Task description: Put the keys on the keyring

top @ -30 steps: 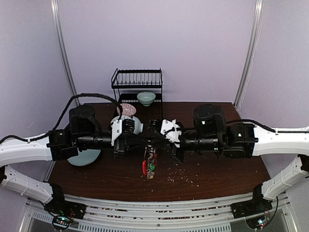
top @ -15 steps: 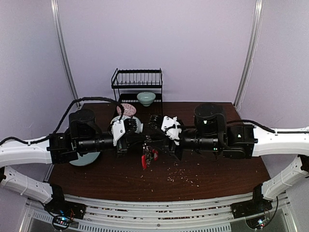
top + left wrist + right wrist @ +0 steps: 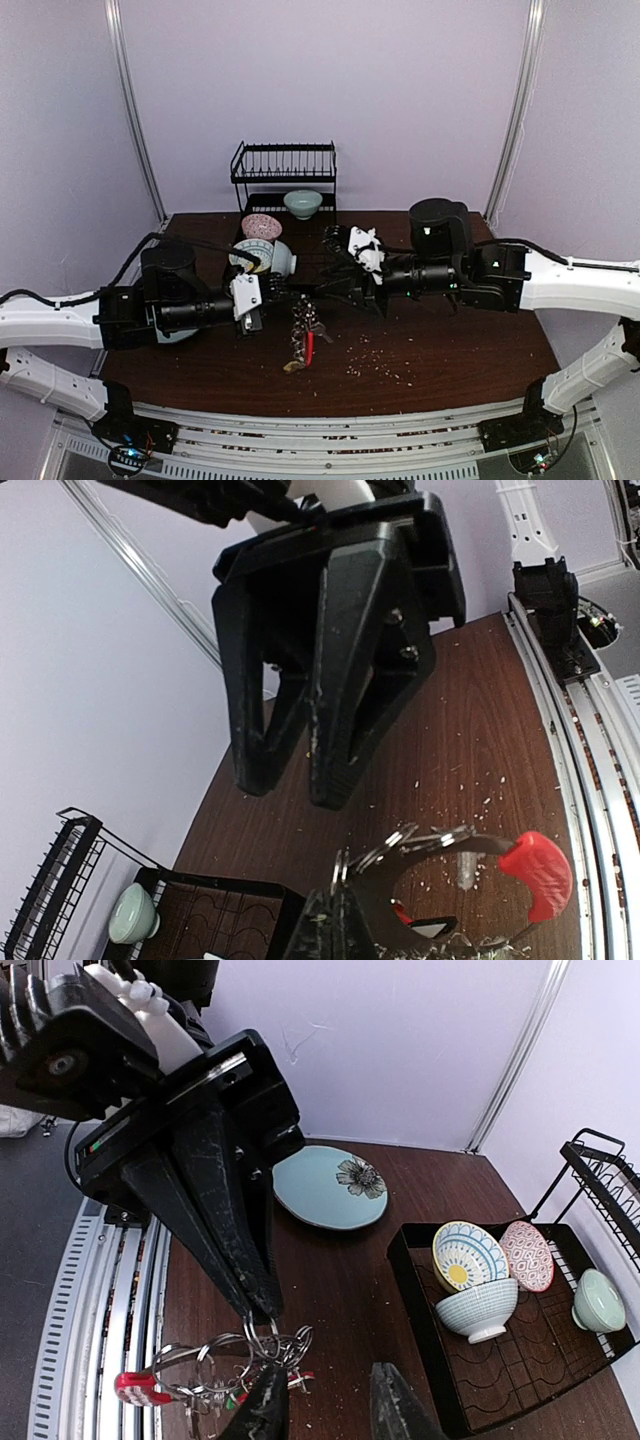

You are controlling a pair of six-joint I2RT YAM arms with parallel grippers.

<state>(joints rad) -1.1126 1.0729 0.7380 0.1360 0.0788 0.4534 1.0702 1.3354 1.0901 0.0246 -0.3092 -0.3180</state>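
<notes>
Our left claw (image 3: 335, 920) is pinched tight on the keyring (image 3: 303, 330), which dangles just under its tips. Our right claw (image 3: 330, 1410) sits right beside it, fingers apart.

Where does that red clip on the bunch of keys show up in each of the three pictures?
Top external: the red clip is in the middle, slightly below centre.
Left wrist: lower right, at the end of the keyring.
Right wrist: bottom left.
Shared landmark: the pale green bowl, upper middle from above, bottom left in the left wrist view, right edge in the right wrist view.
</notes>
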